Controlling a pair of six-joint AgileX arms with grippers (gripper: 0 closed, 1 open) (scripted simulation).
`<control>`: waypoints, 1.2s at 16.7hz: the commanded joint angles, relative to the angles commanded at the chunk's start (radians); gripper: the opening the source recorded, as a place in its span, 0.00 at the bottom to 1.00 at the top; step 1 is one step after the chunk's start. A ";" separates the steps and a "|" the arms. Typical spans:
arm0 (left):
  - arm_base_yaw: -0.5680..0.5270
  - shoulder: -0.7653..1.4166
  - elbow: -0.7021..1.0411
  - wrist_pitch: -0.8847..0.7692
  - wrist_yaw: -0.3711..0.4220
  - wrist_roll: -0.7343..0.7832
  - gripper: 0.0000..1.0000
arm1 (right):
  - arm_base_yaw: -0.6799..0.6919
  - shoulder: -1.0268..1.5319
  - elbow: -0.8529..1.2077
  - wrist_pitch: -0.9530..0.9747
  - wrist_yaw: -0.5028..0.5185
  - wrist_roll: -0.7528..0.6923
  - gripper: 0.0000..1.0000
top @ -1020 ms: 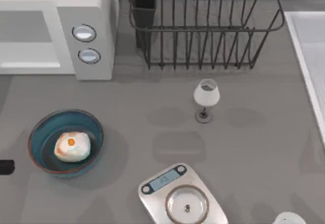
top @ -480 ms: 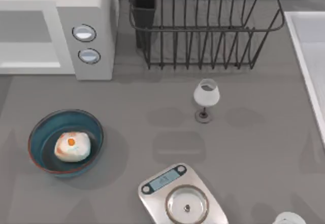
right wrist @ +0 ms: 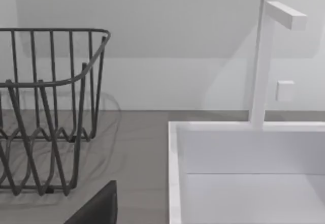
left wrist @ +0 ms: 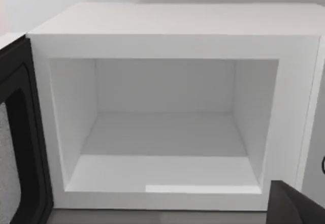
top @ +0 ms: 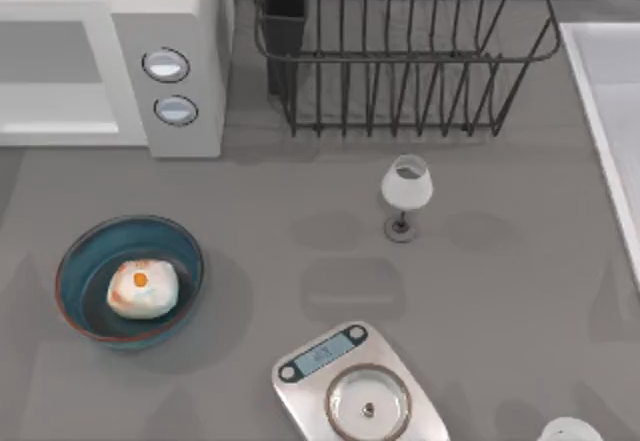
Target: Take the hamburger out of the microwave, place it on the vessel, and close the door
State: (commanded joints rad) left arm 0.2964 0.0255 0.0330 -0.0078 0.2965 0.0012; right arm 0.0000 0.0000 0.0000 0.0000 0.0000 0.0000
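Hamburger (top: 141, 288): lay in the vessel (top: 75, 266), bench front-left. Microwave (left wrist: 172, 26): cavity empty; door (left wrist: 18, 142) swung open. Step in hand: closing the door. Next move calls for pushing it shut. Gripper states: cannot tell.

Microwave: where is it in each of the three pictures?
Top view: the microwave sits at the far left corner.
Left wrist view: straight ahead, open and empty, its door swung aside.
Right wrist view: not here; this one faces the wire rack and sink.
Shared landmark: the wire rack, beside the microwave in the top view.
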 joint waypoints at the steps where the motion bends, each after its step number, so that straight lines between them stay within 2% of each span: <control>1: -0.042 0.003 0.008 -0.005 -0.042 0.000 0.00 | 0.000 0.000 0.000 0.000 0.000 0.000 1.00; 4: -0.127 0.011 0.028 -0.017 -0.127 0.000 0.00 | 0.000 0.000 0.000 0.000 0.000 0.000 1.00; 10: -0.147 0.022 0.033 -0.009 -0.147 0.000 0.00 | 0.000 0.000 0.000 0.000 0.000 0.000 1.00; 16: -0.337 0.123 0.060 0.065 -0.337 0.002 0.00 | 0.000 0.000 0.000 0.000 0.000 0.000 1.00; 20: -0.359 0.132 0.060 0.074 -0.359 0.002 0.00 | 0.000 0.000 0.000 0.000 0.000 0.000 1.00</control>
State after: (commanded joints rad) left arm -0.0625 0.1578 0.0927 0.0663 -0.0621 0.0028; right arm 0.0000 0.0000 0.0000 0.0000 0.0000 0.0000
